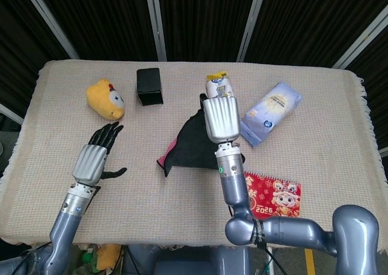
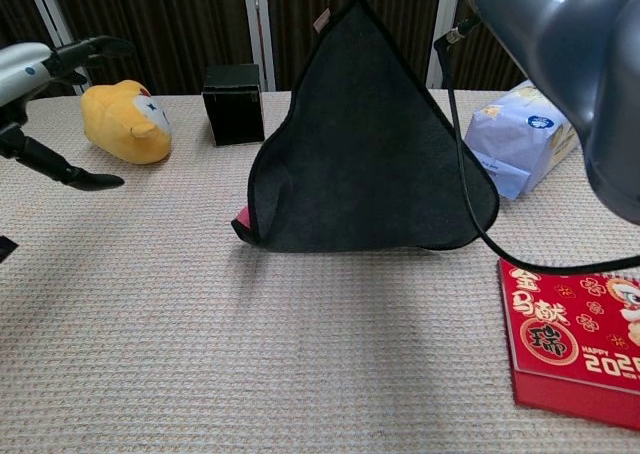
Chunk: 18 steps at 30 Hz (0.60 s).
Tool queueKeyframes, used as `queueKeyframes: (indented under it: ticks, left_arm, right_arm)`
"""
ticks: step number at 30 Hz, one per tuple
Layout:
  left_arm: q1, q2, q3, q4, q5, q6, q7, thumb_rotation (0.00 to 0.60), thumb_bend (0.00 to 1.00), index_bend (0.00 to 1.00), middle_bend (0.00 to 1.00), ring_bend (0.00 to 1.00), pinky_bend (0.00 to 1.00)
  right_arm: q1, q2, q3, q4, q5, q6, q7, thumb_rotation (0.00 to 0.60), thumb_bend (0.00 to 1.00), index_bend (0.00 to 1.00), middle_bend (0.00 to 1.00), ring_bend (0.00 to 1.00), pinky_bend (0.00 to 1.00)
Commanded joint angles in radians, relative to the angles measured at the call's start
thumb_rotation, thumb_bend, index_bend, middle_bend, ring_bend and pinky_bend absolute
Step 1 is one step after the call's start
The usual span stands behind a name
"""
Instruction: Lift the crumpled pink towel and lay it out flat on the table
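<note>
towel (image 2: 365, 144): black face, pink underside
plush toy (image 1: 105, 98): yellow
box (image 1: 149, 86): black
calendar (image 2: 575, 344): red, gold print
pack (image 1: 271, 112): pale blue and white
tablecloth (image 1: 315, 142): beige weave

**Twin steel-blue arms, silver-backed hands**

Seen above the woven table cover (image 1: 315, 166), both arms wear smooth blue-grey metallic shells. Each ends in a hand backed by a ribbed silver plate: the left hand (image 1: 94, 160) shows slim black fingers (image 1: 108, 134), the right hand (image 1: 220, 119) a lit green dot at its wrist. A thin black cable (image 2: 470, 164) loops down from the right arm in the chest view.
</note>
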Motion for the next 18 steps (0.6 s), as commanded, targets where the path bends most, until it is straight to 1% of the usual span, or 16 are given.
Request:
queueKeyframes:
  ticks: [1,6,11,18]
  left_arm:
    - [-0.016,-0.051,0.006,0.016,-0.010,-0.004,0.017,0.600,0.00,0.00,0.00,0.00,0.08]
    - [-0.034,-0.096,0.009,0.046,-0.015,-0.018,0.007,0.600,0.00,0.00,0.00,0.00,0.04]
    - [-0.052,-0.142,0.006,0.077,-0.015,-0.024,-0.015,0.600,0.00,0.00,0.00,0.00,0.02]
    - [-0.063,-0.261,-0.006,0.131,-0.012,0.019,-0.037,0.600,0.00,0.00,0.00,0.00,0.00]
  right_arm:
    - [0.006,-0.005,-0.010,-0.002,0.004,0.013,-0.003,0.600,0.72,0.68,1.00,1.00,1.00]
    - [0.018,-0.010,-0.023,-0.006,0.008,0.035,-0.012,0.600,0.72,0.68,1.00,1.00,1.00]
    - [0.029,-0.016,-0.031,-0.006,0.017,0.051,-0.019,0.600,0.72,0.68,1.00,1.00,1.00]
    - [0.041,-0.027,-0.042,0.011,0.033,0.064,-0.019,0.600,0.71,0.68,1.00,1.00,1.00]
